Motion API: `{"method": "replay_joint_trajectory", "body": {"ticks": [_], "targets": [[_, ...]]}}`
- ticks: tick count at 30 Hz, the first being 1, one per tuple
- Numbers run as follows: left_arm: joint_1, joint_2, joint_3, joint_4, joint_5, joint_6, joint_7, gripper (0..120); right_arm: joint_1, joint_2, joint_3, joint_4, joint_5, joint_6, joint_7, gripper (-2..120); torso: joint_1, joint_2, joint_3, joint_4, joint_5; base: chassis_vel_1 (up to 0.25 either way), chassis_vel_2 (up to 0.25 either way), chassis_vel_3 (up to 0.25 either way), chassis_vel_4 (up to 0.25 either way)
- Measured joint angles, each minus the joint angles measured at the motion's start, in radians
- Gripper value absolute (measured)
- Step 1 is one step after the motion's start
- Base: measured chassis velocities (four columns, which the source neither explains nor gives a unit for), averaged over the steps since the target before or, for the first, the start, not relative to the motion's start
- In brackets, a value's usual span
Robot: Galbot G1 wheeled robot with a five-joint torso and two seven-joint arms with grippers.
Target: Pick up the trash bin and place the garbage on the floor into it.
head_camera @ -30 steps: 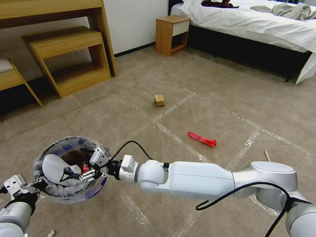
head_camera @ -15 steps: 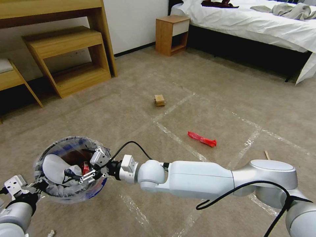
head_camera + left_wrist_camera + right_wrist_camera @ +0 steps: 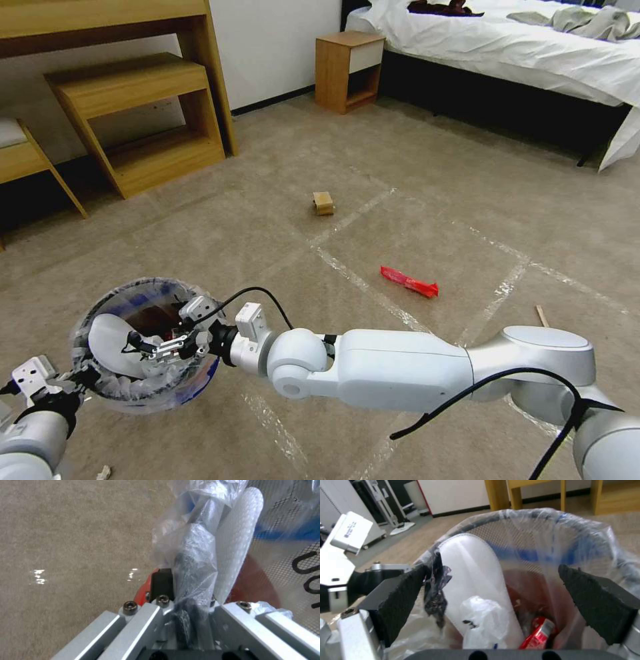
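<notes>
The trash bin [image 3: 193, 381], blue outside with a clear bag liner, hangs low at my left. My left gripper [image 3: 75, 381] is shut on its rim [image 3: 195, 555]. Inside lie a white slipper [image 3: 470, 562], a crumpled white plastic bag and a crushed red can [image 3: 538, 636]. My right gripper [image 3: 157, 343] is open over the bin's mouth, and a black scrap [image 3: 436, 590] clings to one pad. Garbage lying on the floor [image 3: 427, 200]: a tan box [image 3: 323, 202], a red wrapper [image 3: 409, 281] and a thin stick [image 3: 541, 315].
A wooden desk and stepped shelf [image 3: 133, 113] stand at the back left, a nightstand [image 3: 348, 70] behind, and a bed [image 3: 520, 53] at the back right. A small white scrap [image 3: 103, 472] lies near my left arm. Tape strips cross the carpet.
My right gripper has shifted a little left and lower into the bin's mouth, and its wrist has turned. The bin and left gripper have barely moved.
</notes>
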Motion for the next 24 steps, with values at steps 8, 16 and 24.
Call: {"method": "replay_joint_trajectory", "body": {"ticks": [8, 16, 24], "targets": [[-0.001, 0.000, -0.001, 0.000, 0.000, -0.002, 0.001, 0, 0.011, -0.003, -0.009, -0.054, -0.240, 0.051, -0.062, 100, 0.000, 0.000, 0.000, 0.0000, 0.0002, 0.000, 0.000, 0.000, 0.000], [-0.007, -0.006, 0.003, 0.004, 0.001, -0.002, 0.002, 0, 0.027, -0.009, 0.004, -0.144, -0.595, 0.135, -0.159, 100, 0.000, 0.000, 0.000, 0.0000, 0.0002, 0.000, 0.000, 0.000, 0.000], [-0.018, -0.003, 0.003, 0.013, 0.001, -0.002, 0.002, 0, 0.031, -0.019, 0.002, -0.174, -0.685, 0.171, -0.189, 100, 0.000, 0.000, 0.000, 0.0000, 0.0001, 0.000, 0.000, 0.000, 0.000]]}}
